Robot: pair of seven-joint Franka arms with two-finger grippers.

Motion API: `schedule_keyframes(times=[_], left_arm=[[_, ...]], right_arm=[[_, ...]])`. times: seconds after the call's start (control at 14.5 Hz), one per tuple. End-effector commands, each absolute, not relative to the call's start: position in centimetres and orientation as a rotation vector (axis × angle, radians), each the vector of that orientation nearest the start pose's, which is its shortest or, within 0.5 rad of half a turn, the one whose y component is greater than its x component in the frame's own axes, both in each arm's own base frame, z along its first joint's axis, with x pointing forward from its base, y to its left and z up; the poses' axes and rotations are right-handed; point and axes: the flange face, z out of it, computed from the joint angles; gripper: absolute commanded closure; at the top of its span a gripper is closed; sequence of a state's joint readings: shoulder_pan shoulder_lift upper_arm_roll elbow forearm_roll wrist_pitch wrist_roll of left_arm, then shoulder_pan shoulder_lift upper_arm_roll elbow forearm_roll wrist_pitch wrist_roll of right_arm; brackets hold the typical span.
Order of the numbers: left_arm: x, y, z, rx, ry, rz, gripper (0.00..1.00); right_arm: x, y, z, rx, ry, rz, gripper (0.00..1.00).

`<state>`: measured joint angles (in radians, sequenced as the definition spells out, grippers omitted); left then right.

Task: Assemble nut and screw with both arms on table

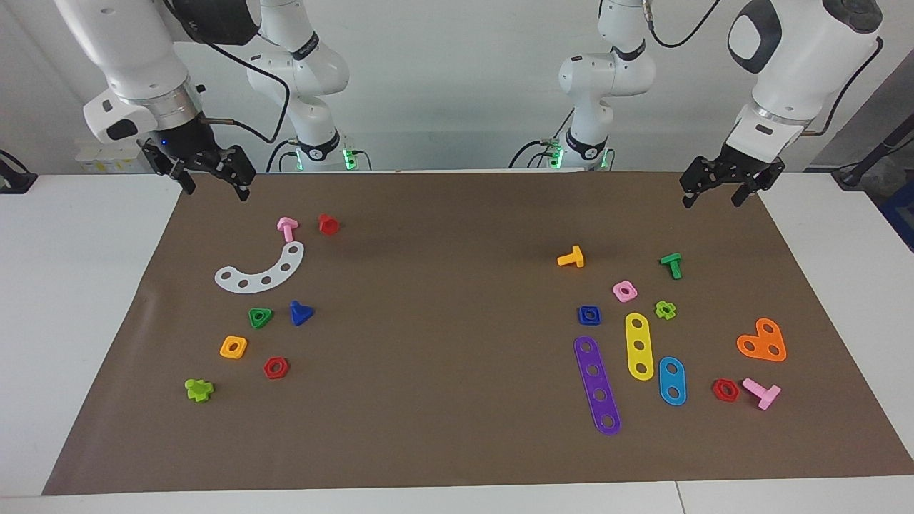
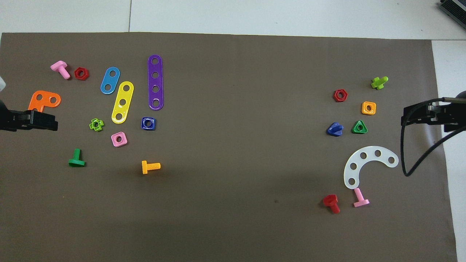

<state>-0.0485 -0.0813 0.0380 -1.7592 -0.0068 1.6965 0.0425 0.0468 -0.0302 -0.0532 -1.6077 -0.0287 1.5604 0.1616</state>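
1. The left claw (image 1: 721, 191) hangs over the middle of the mat's edge at the left arm's end of the counter, fingers apart and holding nothing. The right claw (image 1: 211, 175) hangs over the middle of the edge at the right arm's end, also apart and empty. In the overhead view the left claw (image 2: 36, 120) enters at nine o'clock and the right claw (image 2: 424, 116) at three o'clock.

2. Judged from this, the task stands at its very start: neither piece is picked up, and nothing is joined.

3. The nut (image 1: 589, 315) lies flat on the counter (image 1: 443, 442) toward the left arm's end, its hole facing up. In the overhead view the nut (image 2: 148, 123) sits just at six o'clock of the purple strip (image 2: 155, 82) and at two o'clock of the pink nut (image 2: 119, 139).

4. The screw (image 1: 300, 313) lies on its side toward the right arm's end. In the overhead view the screw (image 2: 334, 129) is just at nine o'clock of the green triangular nut (image 2: 359, 127), its shaft pointing toward about two o'clock.

5. The next move likely calls for each claw to descend on its nearer piece: left on the nut, right on the screw.

6. Both pieces are small, glossy dark-blue plastic; the nut is square with rounded corners, the screw has a triangular head and a stubby shaft.
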Motion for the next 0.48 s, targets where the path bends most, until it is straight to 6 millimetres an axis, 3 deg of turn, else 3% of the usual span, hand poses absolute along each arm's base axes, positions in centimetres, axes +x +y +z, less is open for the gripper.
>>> schedule_keyframes(times=[0.0,0.41], left_arm=[[52.86,-0.7,59.31,-3.121,0.206,-0.042,0.0],[52.91,-0.3,59.21,-3.121,0.21,-0.047,0.0]], right_arm=[[54.32,-0.61,62.39,-3.146,0.242,0.037,0.0],[54.51,-0.4,61.5,-3.14,0.231,-0.017,0.0]])
